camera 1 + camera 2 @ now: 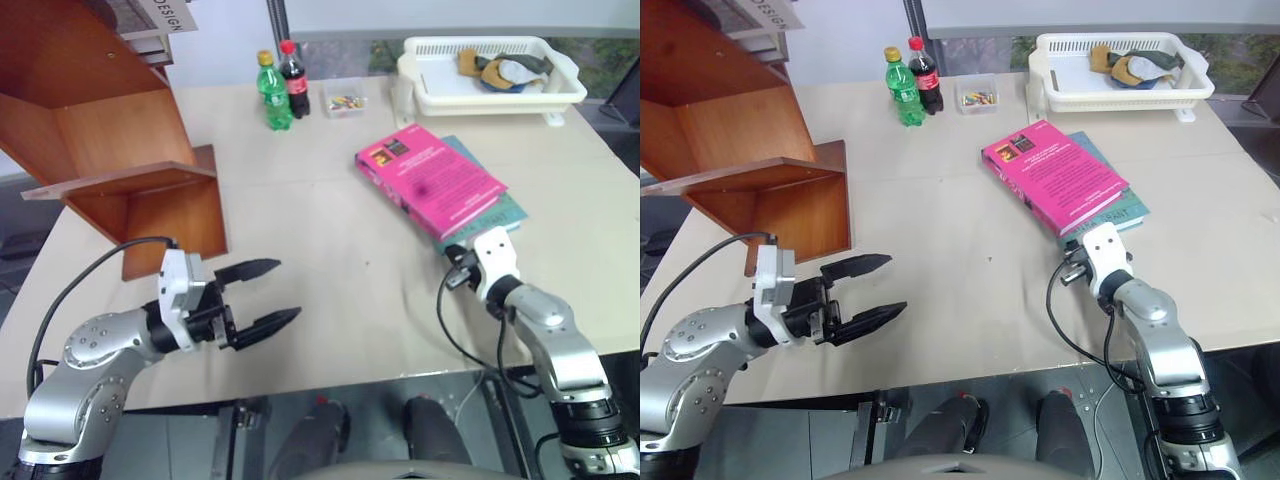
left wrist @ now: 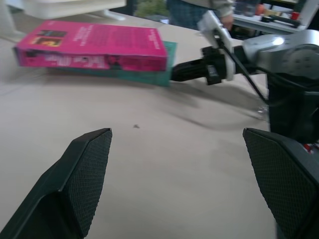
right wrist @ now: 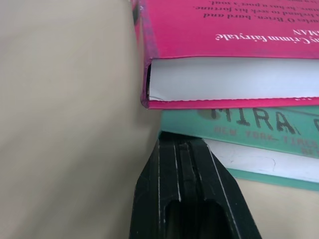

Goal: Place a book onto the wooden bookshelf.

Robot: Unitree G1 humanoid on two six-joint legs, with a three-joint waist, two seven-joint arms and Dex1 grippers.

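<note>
Two stacked books (pink book (image 1: 430, 178) topmost); left gripper (image 1: 268, 296) spread, right gripper (image 3: 183, 149) pressed together.

The book (image 1: 430, 178) lies on another book (image 1: 497, 213), right of the wooden bookshelf (image 1: 120, 150).

We see a lab-style test room: a paper-covered counter (image 1: 330, 250) staged with a wooden bookshelf (image 1: 120, 150), soda bottles (image 1: 283, 85), a white dish rack (image 1: 490, 75); cluttered benches (image 2: 269, 12) behind.

teal book (image 1: 500, 214) mostly under pink book (image 1: 430, 178)
</note>
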